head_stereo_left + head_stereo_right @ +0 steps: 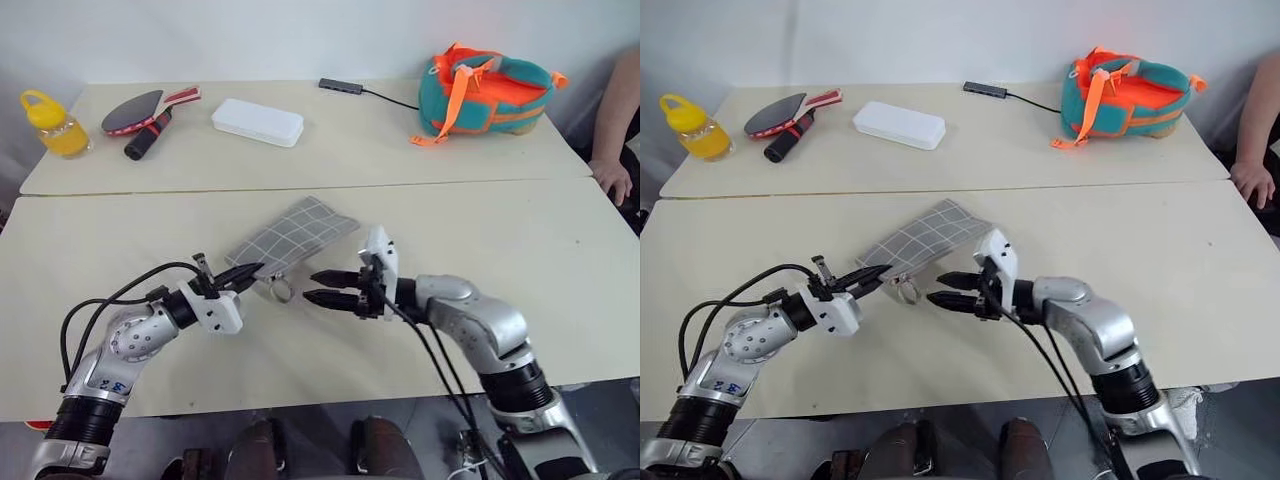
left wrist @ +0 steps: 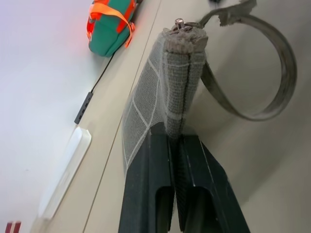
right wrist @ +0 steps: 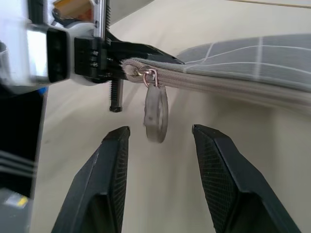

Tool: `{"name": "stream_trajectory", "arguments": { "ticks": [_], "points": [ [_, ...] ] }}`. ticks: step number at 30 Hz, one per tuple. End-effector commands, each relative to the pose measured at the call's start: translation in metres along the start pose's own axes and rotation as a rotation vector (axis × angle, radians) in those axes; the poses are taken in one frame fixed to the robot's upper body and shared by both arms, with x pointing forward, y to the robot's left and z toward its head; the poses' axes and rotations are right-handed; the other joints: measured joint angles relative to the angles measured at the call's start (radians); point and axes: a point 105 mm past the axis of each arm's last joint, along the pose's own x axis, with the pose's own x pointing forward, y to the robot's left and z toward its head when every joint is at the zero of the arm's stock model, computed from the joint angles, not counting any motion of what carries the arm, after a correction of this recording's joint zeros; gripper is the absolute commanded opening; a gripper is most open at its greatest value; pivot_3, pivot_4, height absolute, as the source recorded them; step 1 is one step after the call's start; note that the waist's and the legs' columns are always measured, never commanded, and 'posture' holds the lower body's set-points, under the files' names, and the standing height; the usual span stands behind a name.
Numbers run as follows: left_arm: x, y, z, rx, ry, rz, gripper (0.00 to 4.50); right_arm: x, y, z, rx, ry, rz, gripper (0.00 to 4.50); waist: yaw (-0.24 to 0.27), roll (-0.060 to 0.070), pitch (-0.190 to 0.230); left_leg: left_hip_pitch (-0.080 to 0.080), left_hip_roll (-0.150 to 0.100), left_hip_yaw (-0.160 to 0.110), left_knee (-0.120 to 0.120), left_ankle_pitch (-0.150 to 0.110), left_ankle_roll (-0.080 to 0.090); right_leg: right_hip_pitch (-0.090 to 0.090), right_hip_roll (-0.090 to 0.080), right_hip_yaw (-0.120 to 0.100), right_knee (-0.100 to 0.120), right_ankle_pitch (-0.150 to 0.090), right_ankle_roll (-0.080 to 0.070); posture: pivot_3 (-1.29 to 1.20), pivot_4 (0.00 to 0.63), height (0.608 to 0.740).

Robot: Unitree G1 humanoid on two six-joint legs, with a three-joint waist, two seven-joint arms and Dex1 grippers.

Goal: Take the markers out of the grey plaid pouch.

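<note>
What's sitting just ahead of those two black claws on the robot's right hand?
The right gripper stands open, and the loop that dangles from the grey plaid pouch hangs just ahead of the gap between its fingers, touching neither. The right wrist view shows it.

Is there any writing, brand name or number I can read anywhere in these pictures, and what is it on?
No text can be read with certainty.
Small blue mark on the left arm's forearm shell: too small and blurred to read.
grey plaid pouch: white grid lines, no lettering.
white case, yellow bottle, teal and orange bag, table tennis paddle: no label visible.
</note>
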Motion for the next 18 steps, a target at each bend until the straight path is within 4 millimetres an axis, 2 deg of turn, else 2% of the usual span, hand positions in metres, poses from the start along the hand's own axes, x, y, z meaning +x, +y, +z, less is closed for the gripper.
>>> {"name": "stream_trajectory", "arguments": {
  "ticks": [1, 8, 11, 15, 18],
  "points": [
    [0.004, 0.003, 0.011, 0.016, -0.043, 0.007, 0.0, 0.008, 0.003, 0.006, 0.02, -0.057, -0.015, 2.12, 0.001, 0.0, 0.0, 0.0, 0.0, 0.0, 0.0, 0.0, 0.0, 0.0, 0.0, 0.0, 0.0, 0.0, 0.0, 0.0, 0.15, 0.74],
    [0.004, 0.003, 0.013, 0.01, -0.046, 0.008, 0.0, 0.018, 0.011, 0.0, -0.007, -0.02, 0.04, 2.12, 0.003, 0.0, 0.0, 0.0, 0.0, 0.0, 0.0, 0.0, 0.0, 0.0, 0.0, 0.0, -0.001, 0.0, 0.0, 0.0, 0.15, 0.74],
    [0.004, 0.005, 0.014, 0.012, -0.045, 0.014, 0.0, 0.018, 0.01, -0.014, -0.054, 0.038, 0.036, 1.53, -0.001, 0.0, 0.0, 0.0, 0.0, 0.0, 0.0, 0.0, 0.0, 0.0, 0.0, 0.0, -0.001, 0.0, 0.0, 0.0, 0.15, 0.74],
    [0.004, 0.007, 0.017, 0.012, -0.05, 0.018, 0.0, 0.018, -0.005, -0.011, -0.052, 0.011, -0.033, 0.09, 0.0, 0.0, 0.0, 0.0, 0.0, 0.0, 0.0, 0.0, 0.0, 0.0, 0.0, 0.0, -0.001, 0.0, 0.0, 0.0, 0.15, 0.74],
    [0.002, 0.006, 0.017, 0.008, -0.049, 0.018, 0.0, 0.014, -0.017, -0.009, -0.075, 0.015, -0.086, 0.04, -0.001, 0.0, 0.0, 0.0, 0.0, 0.0, 0.0, 0.0, 0.0, 0.0, 0.0, 0.0, 0.0, 0.0, 0.0, 0.0, 0.15, 0.74]
  ]
}}
